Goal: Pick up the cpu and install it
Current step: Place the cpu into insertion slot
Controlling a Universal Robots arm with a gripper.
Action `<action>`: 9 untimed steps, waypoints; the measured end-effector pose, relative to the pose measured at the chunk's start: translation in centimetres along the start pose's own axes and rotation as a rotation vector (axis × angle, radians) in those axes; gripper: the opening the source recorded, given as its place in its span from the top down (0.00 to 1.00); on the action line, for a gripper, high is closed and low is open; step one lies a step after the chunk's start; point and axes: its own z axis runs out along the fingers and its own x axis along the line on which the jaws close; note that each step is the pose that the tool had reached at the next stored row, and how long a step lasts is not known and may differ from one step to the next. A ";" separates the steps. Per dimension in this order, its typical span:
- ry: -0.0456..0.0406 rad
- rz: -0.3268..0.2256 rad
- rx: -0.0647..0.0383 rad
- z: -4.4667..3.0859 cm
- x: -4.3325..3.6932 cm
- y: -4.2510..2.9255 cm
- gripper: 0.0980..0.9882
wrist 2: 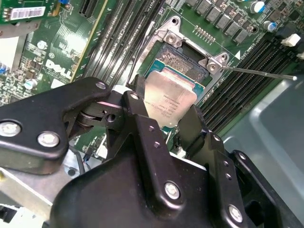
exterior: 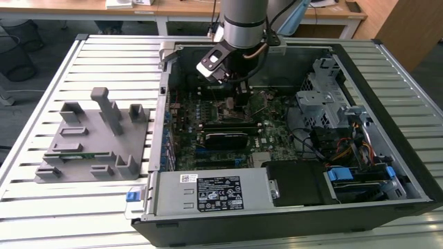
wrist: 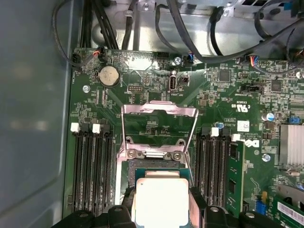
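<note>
The gripper [wrist 2: 166,114] is clenched on the cpu [wrist 2: 169,100]. Its two black fingers [wrist 2: 192,124] are closed to just the chip's width and press on opposite edges, with the pale metal top facing up.

The main hazard, as I judge it, lies right here. The chip hangs over the open socket [wrist 2: 185,59] but not squarely: it covers the near part and leaves the far contact field bare. Lowering or releasing it while offset or skewed could bend the socket's contacts or leave the chip riding on the frame. So thin an edge hold could also let it tip. Whether the chip already touches the socket I cannot tell.

In the first wrist view the hinged load plate [wrist: 159,110] stands raised beyond the socket. The thin retention lever [wrist 2: 259,72] is swung free. Memory slots [wrist: 90,161] flank the socket on the green motherboard [wrist: 142,80].

In the exterior view the open computer case [exterior: 291,228] lies on the slatted bench [exterior: 62,218], beside a grey fixture [exterior: 97,140].
</note>
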 end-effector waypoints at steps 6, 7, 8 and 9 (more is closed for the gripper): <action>0.0008 0.000 0.000 0.61 0.11 -0.06 0.52; 0.0009 0.000 0.000 0.69 0.13 -0.08 0.52; 0.0007 0.000 0.000 0.76 0.18 -0.08 0.52; 0.0008 0.000 0.000 0.83 0.24 -0.09 0.52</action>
